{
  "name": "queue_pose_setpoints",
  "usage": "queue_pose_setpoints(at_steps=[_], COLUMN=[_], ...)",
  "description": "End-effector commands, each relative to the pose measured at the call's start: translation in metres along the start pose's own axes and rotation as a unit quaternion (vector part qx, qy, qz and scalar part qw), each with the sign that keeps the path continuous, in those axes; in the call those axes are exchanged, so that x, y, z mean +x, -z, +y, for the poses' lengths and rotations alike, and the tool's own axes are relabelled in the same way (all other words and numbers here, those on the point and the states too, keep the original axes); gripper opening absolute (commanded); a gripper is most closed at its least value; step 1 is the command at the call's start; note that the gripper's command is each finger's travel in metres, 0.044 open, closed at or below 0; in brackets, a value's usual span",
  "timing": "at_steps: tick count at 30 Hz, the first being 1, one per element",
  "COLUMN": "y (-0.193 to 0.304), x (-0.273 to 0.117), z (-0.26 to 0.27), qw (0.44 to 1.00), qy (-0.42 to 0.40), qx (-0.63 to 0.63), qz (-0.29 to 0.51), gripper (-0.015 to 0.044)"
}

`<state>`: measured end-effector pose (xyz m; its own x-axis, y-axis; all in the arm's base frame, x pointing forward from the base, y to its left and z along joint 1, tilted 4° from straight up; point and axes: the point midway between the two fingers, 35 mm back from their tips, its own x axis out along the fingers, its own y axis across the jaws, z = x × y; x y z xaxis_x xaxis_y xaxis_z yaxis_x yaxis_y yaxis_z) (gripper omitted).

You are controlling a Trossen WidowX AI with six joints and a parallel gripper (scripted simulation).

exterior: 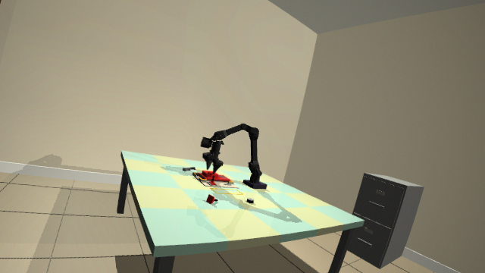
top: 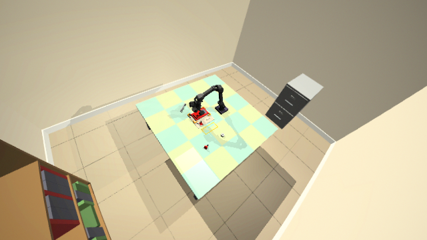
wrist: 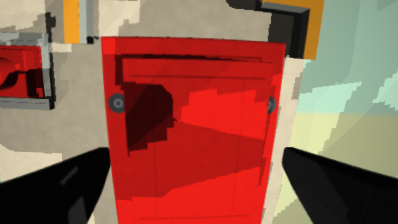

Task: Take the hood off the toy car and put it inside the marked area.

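The gripper [wrist: 197,170] hangs low over the toy car [exterior: 215,177], pointing down, its jaws spread wide with nothing between them. In the wrist view the two black fingers stand at the lower left and lower right, one on each side of the red hood [wrist: 192,130], apart from its edges as far as can be told. The hood sits on the car, filling the middle of that view, with a small grey round fastener [wrist: 116,103] at its left edge and another half hidden at its right edge. A dark shadow falls across the hood's left part. Orange corner pieces [wrist: 310,27] show beyond the hood's far end, and a small red part in a grey frame [wrist: 25,75] lies to the left. From the exterior view the arm [exterior: 250,152] reaches from its base [exterior: 255,184] up and over to the car. The marked area [top: 210,128], a yellow outline on the table [top: 230,160], lies just beside the car. Further out on the table sit a small red piece [top: 206,147] and a small dark-and-white piece [top: 222,135], well apart from each other, and a grey bar [top: 183,108] lies on the car's far side.
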<state>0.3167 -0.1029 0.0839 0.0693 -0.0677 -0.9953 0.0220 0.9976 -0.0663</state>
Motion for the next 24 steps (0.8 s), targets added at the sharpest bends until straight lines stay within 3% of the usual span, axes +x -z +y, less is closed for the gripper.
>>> queue_pose_setpoints(at_steps=[1, 24], y=[0.001, 0.001], x=[0.003, 0.014], z=[0.001, 0.001], qw=[1.0, 1.0], qy=[-0.003, -0.003], qx=[-0.001, -0.001], qz=[0.001, 0.001], gripper=[0.044, 0.044])
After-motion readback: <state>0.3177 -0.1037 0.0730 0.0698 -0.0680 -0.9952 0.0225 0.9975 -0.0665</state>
